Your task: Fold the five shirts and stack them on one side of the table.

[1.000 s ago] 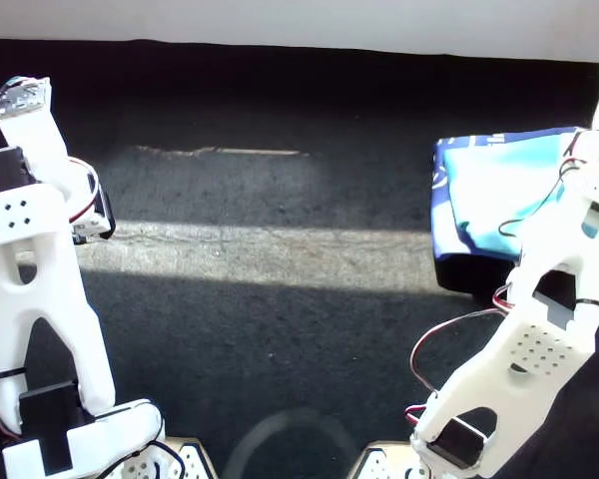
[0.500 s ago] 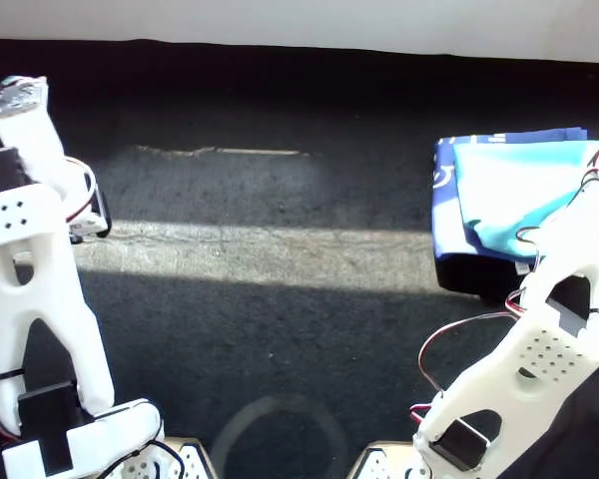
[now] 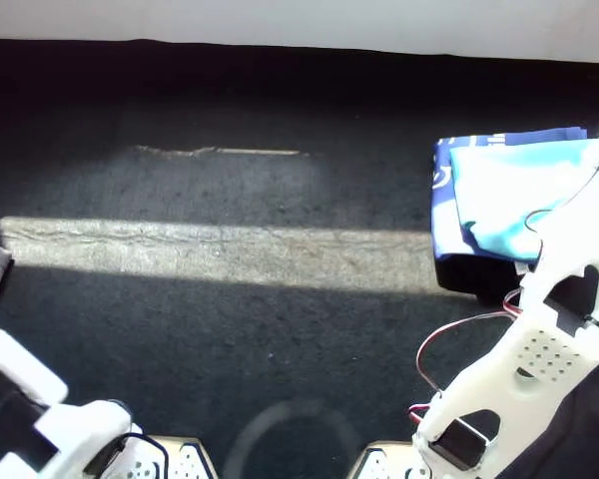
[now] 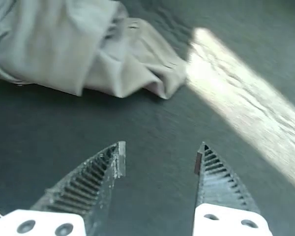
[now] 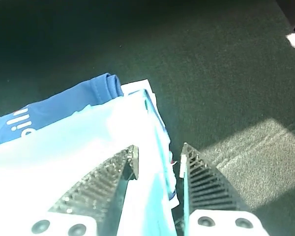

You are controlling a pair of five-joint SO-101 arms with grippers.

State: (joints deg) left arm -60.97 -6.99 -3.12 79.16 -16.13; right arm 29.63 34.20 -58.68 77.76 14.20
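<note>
Left hand (image 4: pixel 161 150) spread wide, empty, over the desk (image 3: pixel 280 349) near a crumpled grey shirt (image 4: pixel 78 49). Right hand (image 5: pixel 158 150) narrowly parted, gripping nothing, above the folded stack (image 3: pixel 509 190). Soft, light, floppy cloth, probably; best pinched at a hem or corner.

The high camera looks down over the table (image 3: pixel 230 329); both wrist cameras hover close, the right sharing the folded shirts (image 3: pixel 499 190).

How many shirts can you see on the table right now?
3 for sure: a light turquoise shirt lying on a blue shirt on the right, and a crumpled grey shirt at the far left. A dark layer beneath the two may be more shirts.
</note>
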